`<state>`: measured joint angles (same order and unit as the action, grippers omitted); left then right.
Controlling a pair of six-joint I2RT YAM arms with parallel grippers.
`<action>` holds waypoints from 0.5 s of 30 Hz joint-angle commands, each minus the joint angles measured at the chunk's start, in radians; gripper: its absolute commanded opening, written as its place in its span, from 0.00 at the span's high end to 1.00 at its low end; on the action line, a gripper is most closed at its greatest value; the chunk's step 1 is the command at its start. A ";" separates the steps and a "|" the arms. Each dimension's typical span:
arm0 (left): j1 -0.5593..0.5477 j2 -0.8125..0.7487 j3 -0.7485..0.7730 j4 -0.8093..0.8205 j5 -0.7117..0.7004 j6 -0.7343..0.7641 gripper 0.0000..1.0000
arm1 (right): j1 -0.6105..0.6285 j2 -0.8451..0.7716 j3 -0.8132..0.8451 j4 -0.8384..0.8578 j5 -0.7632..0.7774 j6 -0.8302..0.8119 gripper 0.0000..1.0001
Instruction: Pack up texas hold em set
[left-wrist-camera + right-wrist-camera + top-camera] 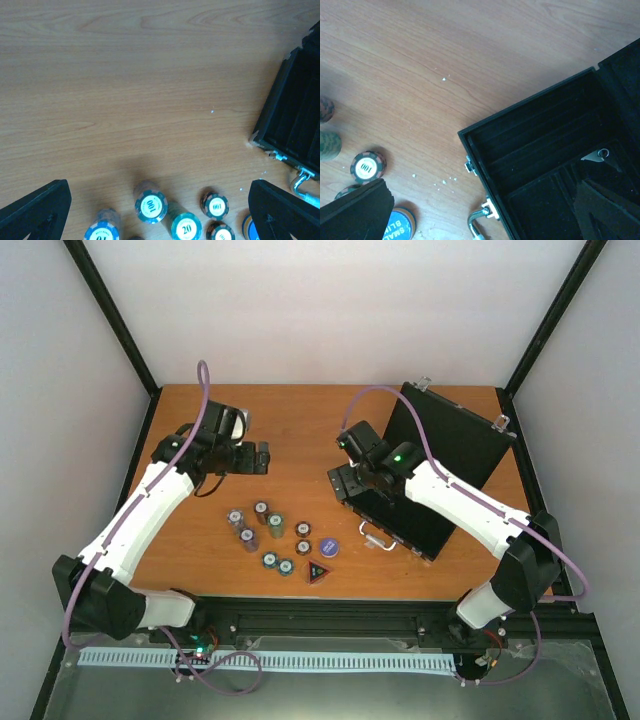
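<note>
The black case [405, 515] lies open at the right, its lid [450, 435] standing up behind it and its silver handle [377, 537] facing the chips. Several small chip stacks [262, 527] stand at centre, with the blue disc [329, 546] and the dark triangular token [318, 573] beside them. My left gripper [260, 457] hovers open above and behind the stacks; in its wrist view the gripper [157, 192] has the chip stacks [151, 205] low between the fingers [37, 210]. My right gripper [338, 485] stands open over the case's left corner [470, 137], holding nothing.
The case's ribbed black tray [555, 165] shows a small silvery metal piece with a ring inside in the right wrist view, handle [477, 222] and latch [470, 165] on its near edge. White crumbs [442, 182] dot the wooden table [300, 420]. Black frame posts rise at the back corners.
</note>
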<state>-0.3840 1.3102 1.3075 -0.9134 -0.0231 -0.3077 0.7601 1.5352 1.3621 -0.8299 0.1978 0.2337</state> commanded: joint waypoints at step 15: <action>-0.004 0.072 0.109 -0.026 -0.028 0.015 0.00 | 0.010 -0.009 0.030 0.051 -0.051 -0.062 0.00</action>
<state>-0.3840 1.3956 1.4220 -0.9176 -0.0399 -0.3065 0.7601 1.5322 1.3663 -0.7959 0.1383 0.1875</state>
